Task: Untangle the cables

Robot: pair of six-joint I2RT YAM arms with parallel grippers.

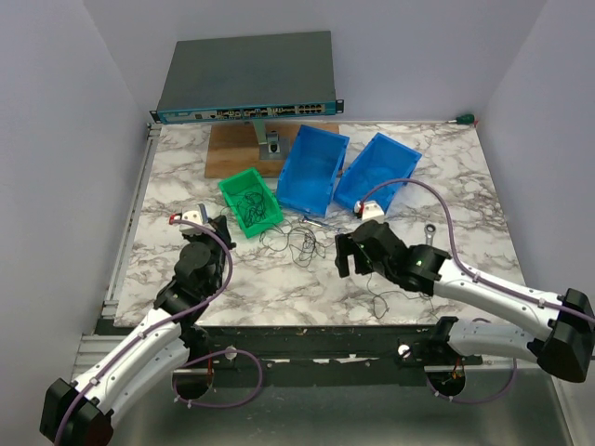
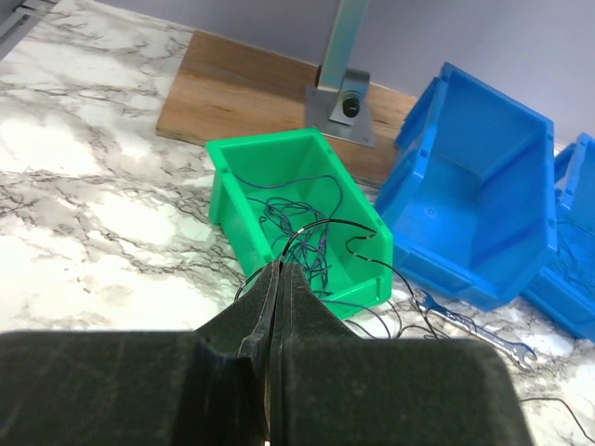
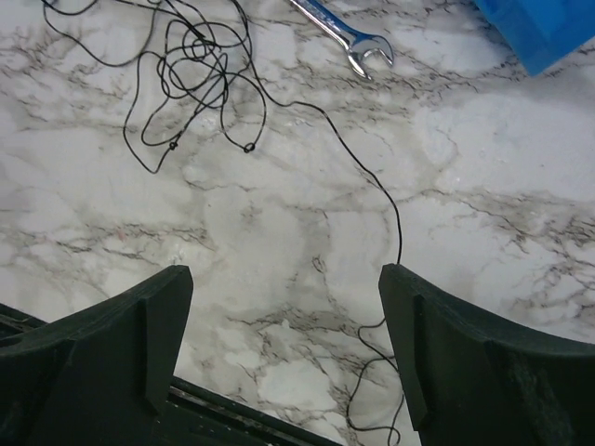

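Left wrist shows cables (image 2: 302, 228) in green bin (image 2: 232, 200); right wrist, loose.

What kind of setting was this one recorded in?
Probably a lab robot cell rather than a home or factory: a marble-patterned table boxed in by plain walls, a network switch at the back, and plastic parts bins and thin cables laid out on it.
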